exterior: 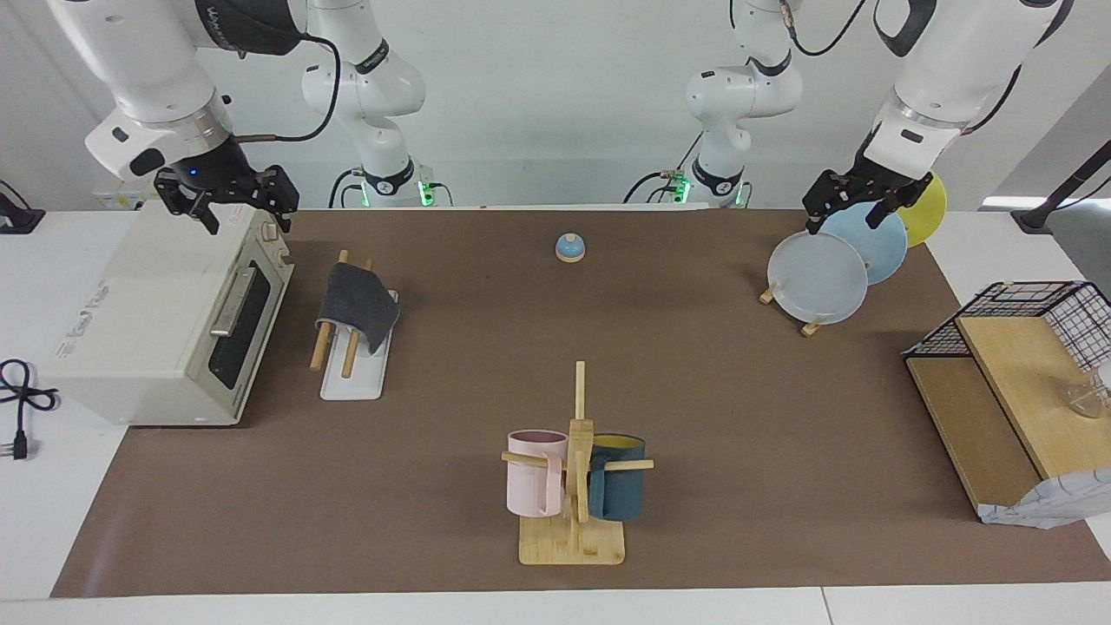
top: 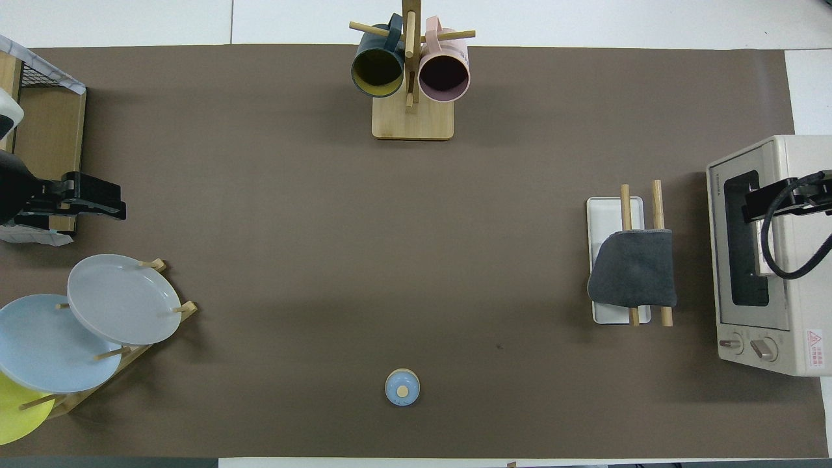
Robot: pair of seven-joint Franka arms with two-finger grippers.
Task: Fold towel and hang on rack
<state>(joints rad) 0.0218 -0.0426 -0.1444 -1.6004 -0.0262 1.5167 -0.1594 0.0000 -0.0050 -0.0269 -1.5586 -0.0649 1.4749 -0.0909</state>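
Two grippers in view, both empty, jaws apart.

Towel (exterior: 358, 304), dark grey face up, folded and draped over both wooden rods of rack (exterior: 351, 382); hangs down on the side toward the desk's middle. Covers the rods' half nearer the robots; rod ends poke out bare at each side of the cloth. White base of rack flat on brown mat, toward the right arm's end of the desk, just beside toaster oven (exterior: 165, 312).

Right gripper (exterior: 227, 201) raised over top of toaster oven, about midway along the oven; open, holding nothing. Well apart from towel: towel lower, off to the side toward the desk's middle, not touched. Seen from overhead, same gripper (top: 773, 198) above the oven's glass door, towel (top: 634, 270) one gap away across bare mat.

Left gripper (exterior: 855, 204) up beside plate stand (exterior: 811, 328) at the left arm's end, toward the wooden shelf; open, empty, waiting. Whole desk width between it and towel.

Elsewhere: mug tree (exterior: 573, 486) with pink and dark blue mugs near the desk edge farthest from robots, mid-length. Small blue bell (exterior: 569, 247) near the edge closest to robots. Wire basket (exterior: 1033, 317) on wooden shelf at the left arm's end corner.
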